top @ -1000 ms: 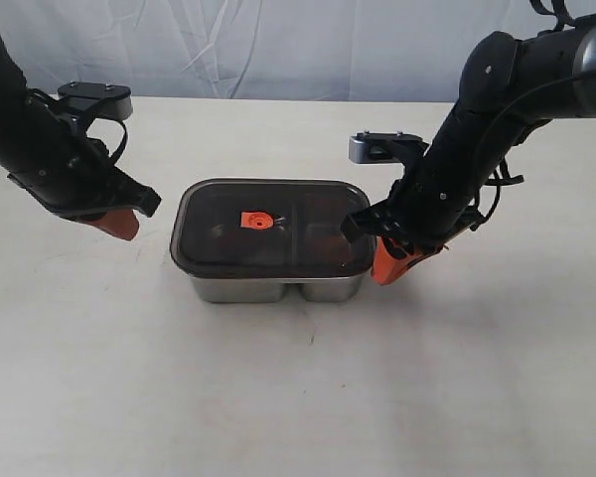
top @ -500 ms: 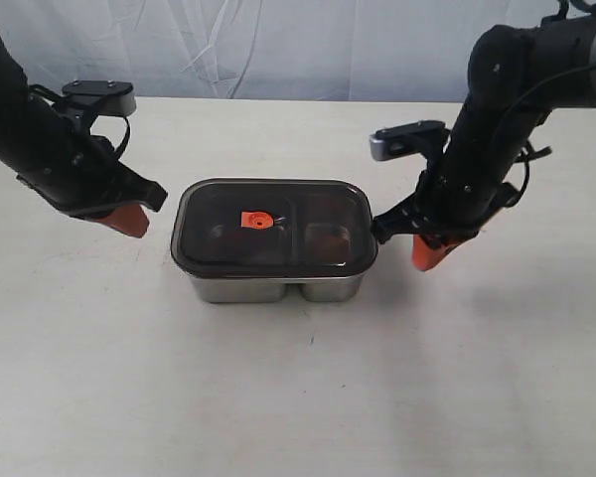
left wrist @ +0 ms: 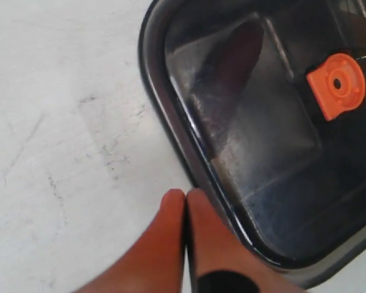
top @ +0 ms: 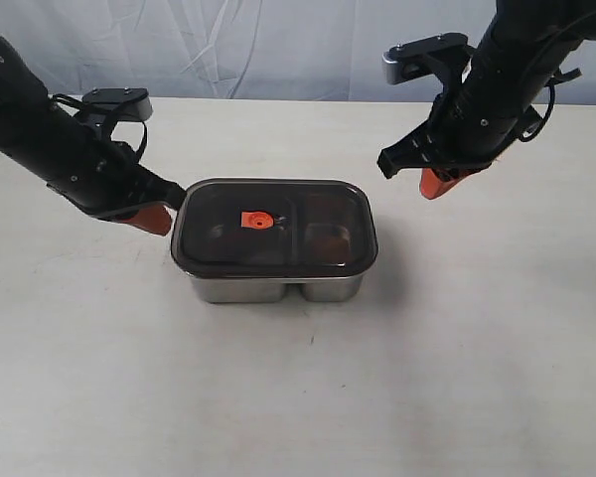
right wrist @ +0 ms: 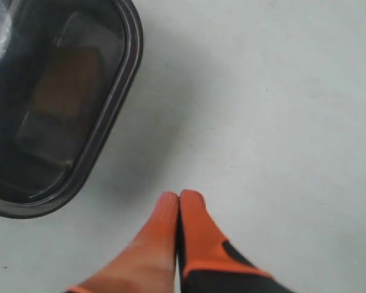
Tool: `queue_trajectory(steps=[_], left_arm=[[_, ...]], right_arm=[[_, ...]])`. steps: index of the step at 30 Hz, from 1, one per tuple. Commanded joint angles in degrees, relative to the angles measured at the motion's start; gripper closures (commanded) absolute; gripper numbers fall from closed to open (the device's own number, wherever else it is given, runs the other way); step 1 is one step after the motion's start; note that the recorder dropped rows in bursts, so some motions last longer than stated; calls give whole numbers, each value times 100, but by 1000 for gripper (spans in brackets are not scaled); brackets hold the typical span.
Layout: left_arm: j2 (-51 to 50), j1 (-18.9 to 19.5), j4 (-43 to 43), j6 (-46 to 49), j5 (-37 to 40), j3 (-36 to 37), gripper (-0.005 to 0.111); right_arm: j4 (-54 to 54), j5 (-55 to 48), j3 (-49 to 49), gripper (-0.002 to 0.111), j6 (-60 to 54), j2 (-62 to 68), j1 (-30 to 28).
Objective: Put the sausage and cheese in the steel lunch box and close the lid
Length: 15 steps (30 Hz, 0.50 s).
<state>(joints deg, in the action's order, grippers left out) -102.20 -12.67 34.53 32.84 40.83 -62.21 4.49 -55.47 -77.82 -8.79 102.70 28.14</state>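
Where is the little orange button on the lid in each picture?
Exterior view: the orange valve sits on the lid, a little left of its middle.
Left wrist view: on the lid, across from the left gripper.
Right wrist view: not in it.
Shared landmark: the lid's dark rim.

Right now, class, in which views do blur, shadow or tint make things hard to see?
Exterior view: sharp, soft shadow right of the shiny steel lunch box. Left wrist view: the orange fingers blur near the lens. Right wrist view: the dark translucent rounded-rectangle lid dims its contents to a brownish smudge.
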Motion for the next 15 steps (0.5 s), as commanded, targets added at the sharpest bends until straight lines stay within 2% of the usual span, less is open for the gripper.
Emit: queue_trajectory(steps=[1, 15], left_arm=[[-61, 0, 457, 369, -97, -14, 106], [-61, 0, 451, 379, -373, -14, 106]], right_arm=[[-12, -3, -33, 109, 20, -44, -15], [78, 253, -33, 109, 20, -32, -15]])
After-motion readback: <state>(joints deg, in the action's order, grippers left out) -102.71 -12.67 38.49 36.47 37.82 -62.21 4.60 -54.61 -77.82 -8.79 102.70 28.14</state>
